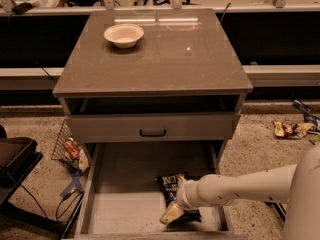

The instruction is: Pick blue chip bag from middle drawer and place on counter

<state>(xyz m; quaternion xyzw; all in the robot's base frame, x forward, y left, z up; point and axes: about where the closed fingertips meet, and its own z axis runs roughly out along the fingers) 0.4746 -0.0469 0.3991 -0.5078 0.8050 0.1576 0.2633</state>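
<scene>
Now, place of bag: the bag [170,183] lies flat on the floor of the open drawer [125,209], toward its front right corner and below the counter [165,69].
Gripper: the gripper [171,215] is low in the drawer, over the near end of the bag, on the arm [240,184] that reaches in from the right.
State of gripper: it is open, but it cannot be told if it has hold of the bag.
Weight: probably very light, mostly air and chips.
Surface: thin crinkly foil, likely slippery, and it gives way under pressure.
Fragility: the chips inside would break under a hard squeeze.
Where to hold: a pinch on the flat sealed edge or on a raised fold seems better than on the puffed middle.
Free place: the bowl [123,35] stands near the back left corner of the counter, and the front and right parts appear free.
</scene>
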